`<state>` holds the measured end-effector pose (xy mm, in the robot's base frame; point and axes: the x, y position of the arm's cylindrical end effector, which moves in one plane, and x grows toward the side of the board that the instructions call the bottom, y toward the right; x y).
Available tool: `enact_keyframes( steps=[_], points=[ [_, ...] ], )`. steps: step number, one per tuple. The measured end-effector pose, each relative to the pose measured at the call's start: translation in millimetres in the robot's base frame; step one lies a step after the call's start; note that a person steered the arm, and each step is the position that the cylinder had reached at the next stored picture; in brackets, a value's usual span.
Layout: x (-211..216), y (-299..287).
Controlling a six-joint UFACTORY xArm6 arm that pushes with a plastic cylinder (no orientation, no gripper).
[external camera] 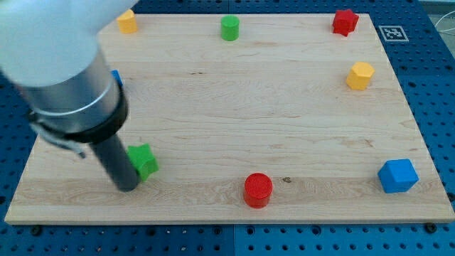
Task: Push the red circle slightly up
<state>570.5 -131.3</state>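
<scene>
Near the view's bottom edge of the pale wooden bench (pixel 284 107), the red circle, a short solid cylinder (pixel 258 190), stands well to the view's right of my tip (pixel 129 188). You have no pincer here to open or close, only a straight dark rod; its end rests on the board, touching or just beside the green star-shaped block (pixel 144 161), which lies up and to the right of it.

Expect the red piece to be light, stiff and quick to slide on the smooth wood. Its round wall will probably roll off a glancing contact, so meet it square on its lower side, at the middle. That is the tight part: only a narrow strip of board lies between the cylinder and the bottom rim, so you must slip the rod in there without knocking the piece sideways or leaving the board.

Above the cylinder the wood is open for a long way. The blue cube-like block (pixel 397 176) sits well off to the right, and the yellow block (pixel 360 75) higher still. A short nudge should meet nothing.
</scene>
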Motion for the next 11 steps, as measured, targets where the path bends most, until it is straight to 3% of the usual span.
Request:
enact_keyframes(
  steps=[1, 3, 6, 9, 10, 11],
  points=[
    [-6, 30],
    [48, 40],
    [48, 195],
    [6, 180],
    [4, 157],
    [6, 170]
  ],
)
